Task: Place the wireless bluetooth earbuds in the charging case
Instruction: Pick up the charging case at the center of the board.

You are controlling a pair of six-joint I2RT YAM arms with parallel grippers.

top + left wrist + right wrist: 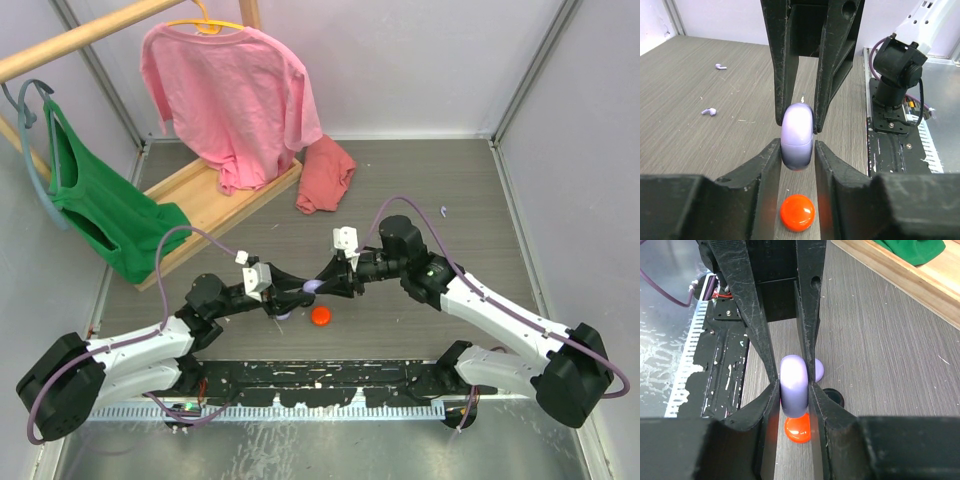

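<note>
My left hand [797,156] and right hand [794,390] both pinch the lavender charging case [797,131] | left wrist view: two lavender earbuds [709,111] lie on the counter [685,150] at 10 o'clock, well apart from it | orange-red puck [797,212] at 6 o'clock

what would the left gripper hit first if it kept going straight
Probably the right gripper, facing it head-on; both look shut on the same lavender case, with hardly any gap.

lab, white-walled robot table [450,200]
</note>
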